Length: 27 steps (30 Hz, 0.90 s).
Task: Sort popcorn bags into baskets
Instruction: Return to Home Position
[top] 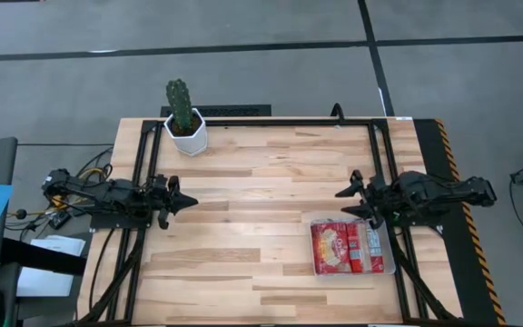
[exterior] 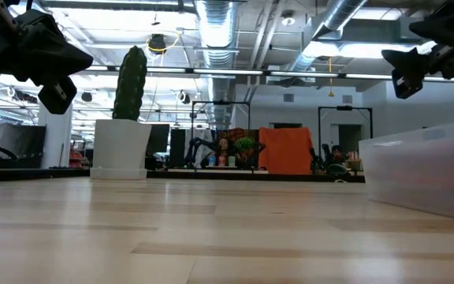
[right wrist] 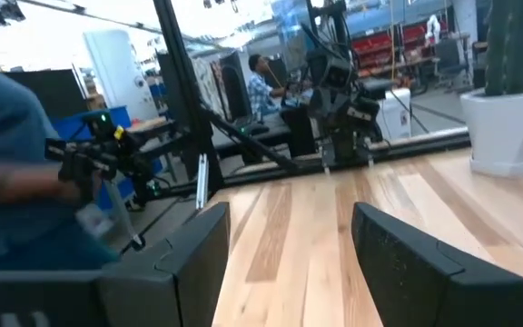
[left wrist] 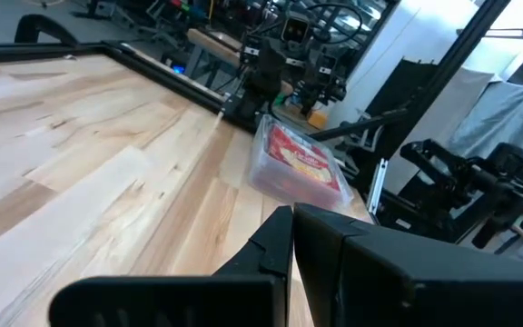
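The left hand hangs above the left side of the worktop, its fingers pressed together with nothing between them. The right hand hangs above the right side, fingers spread wide and holding nothing, pointing toward the left one. Just beside the right hand, near the worktop's right edge, the tray holds the red bags, which lie flat and overlap. A cactus pot stands at the far left corner.
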Available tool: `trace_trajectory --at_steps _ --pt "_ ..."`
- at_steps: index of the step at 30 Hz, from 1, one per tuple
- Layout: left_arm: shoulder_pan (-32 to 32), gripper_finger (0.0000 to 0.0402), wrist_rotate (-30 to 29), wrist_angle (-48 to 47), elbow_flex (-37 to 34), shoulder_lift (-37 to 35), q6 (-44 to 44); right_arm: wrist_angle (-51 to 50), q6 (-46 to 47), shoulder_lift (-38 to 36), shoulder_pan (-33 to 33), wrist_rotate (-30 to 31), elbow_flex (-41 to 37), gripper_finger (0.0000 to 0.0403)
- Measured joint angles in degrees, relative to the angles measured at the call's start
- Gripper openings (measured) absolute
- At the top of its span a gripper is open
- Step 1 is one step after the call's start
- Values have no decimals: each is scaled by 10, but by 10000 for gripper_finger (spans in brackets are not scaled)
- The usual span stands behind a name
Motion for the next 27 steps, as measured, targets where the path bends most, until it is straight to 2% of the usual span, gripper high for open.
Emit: trace_trajectory --at_steps 11,27 --pt "0 2 1 0 0 0 0 -52 0 0 0 0 0 255" --pt "0 2 2 0 -1 0 0 -53 0 0 0 0 0 255"
